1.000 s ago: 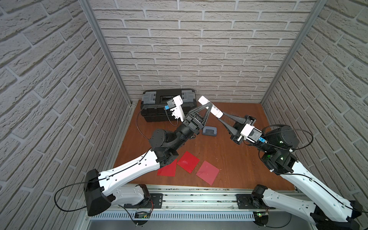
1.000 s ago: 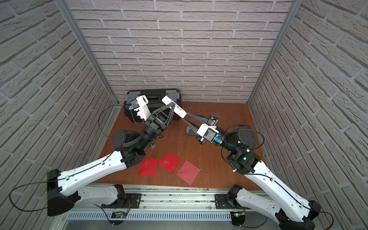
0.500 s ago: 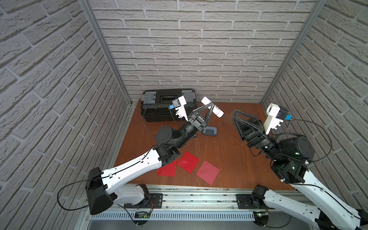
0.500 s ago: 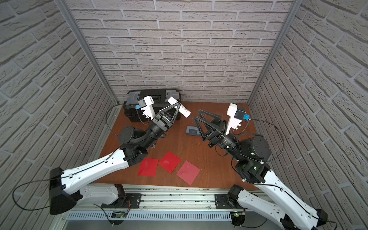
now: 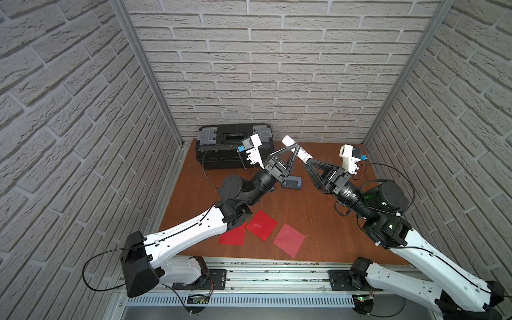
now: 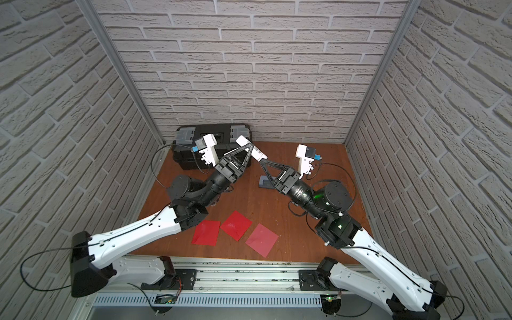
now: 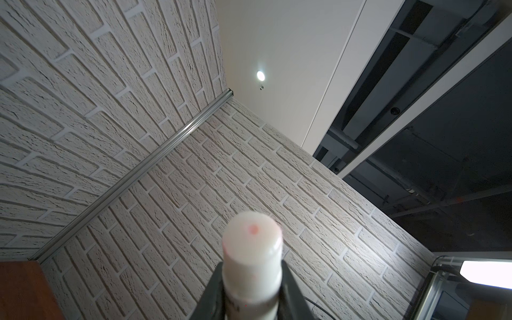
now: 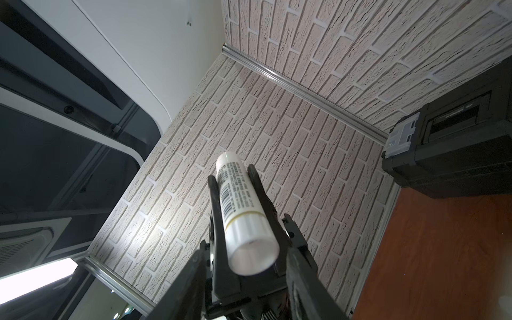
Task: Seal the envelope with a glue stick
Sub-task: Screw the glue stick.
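Left wrist view gives me the glue stick (image 7: pixel 252 249) end-on: a smooth white cylinder with a flat round face carrying a faint pink dot. It is clenched between the two dark matte fingers (image 7: pixel 212 293) of the left gripper (image 7: pixel 252 279). In both top views I see the glue stick (image 5: pixel 288 141) held tilted in the air above the back of the tabletop (image 5: pixel 318 221), between the two arms.

From the right wrist view I read a printed label (image 8: pixel 235 191) with a barcode along the barrel and a glossy pale cap (image 8: pixel 253 249) at the near end. The right gripper (image 8: pixel 245 235) flanks that cap end with its fingers (image 8: pixel 304 277) parted; I see no squeeze on it.

Three flat, square red envelopes (image 5: pixel 261 225) lie near the front of the reddish wood-grain tabletop. A grey-blue hole punch (image 5: pixel 292 183) sits further back. A black ribbed plastic toolbox (image 5: pixel 221 155) with grey latches stands against the rough brick wall (image 5: pixel 277 83).
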`<state>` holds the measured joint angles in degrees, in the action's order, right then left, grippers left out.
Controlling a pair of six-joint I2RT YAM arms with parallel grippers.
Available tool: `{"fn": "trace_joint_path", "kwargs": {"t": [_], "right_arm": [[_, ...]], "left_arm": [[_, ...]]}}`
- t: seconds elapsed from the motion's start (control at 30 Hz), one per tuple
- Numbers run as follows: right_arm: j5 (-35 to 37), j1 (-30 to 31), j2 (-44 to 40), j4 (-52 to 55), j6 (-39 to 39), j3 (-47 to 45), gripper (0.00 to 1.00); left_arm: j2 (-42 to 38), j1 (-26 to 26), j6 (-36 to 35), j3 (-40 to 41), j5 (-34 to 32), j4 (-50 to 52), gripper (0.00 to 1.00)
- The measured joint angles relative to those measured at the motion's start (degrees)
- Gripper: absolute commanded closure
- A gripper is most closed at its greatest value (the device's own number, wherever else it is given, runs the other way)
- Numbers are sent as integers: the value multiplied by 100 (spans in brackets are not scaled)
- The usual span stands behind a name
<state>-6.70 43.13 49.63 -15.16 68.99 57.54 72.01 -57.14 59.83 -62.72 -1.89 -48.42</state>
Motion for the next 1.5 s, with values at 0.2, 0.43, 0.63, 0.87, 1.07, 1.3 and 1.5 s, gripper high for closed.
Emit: {"fn": "trace_joint_path", "kwargs": {"t": [0.2, 0.43, 0.63, 0.87, 1.07, 1.3, 1.5], "right_arm": [[39, 0, 105, -52, 201, 0, 60], [264, 0, 55, -133, 214, -2, 63], [282, 0, 105, -245, 219, 0, 72], [304, 0, 125, -350, -90, 0, 83], [367, 11, 33, -11, -2415, 166, 89], [-787, -105, 79, 52, -7549, 376, 94], [-1099, -133, 66, -127, -9680, 374, 71]], "left_arm": [[7, 4, 22, 0, -17, -4, 100], [7, 15, 31, 0, -33, -4, 100], [7, 15, 42, 0, -50, -48, 100], [7, 26, 127, 0, -66, -118, 100], [9, 22, 197, 0, -28, -162, 100], [-42, -15, 238, 0, 184, -538, 100], [-87, -42, 284, 0, 308, -682, 100]]}}
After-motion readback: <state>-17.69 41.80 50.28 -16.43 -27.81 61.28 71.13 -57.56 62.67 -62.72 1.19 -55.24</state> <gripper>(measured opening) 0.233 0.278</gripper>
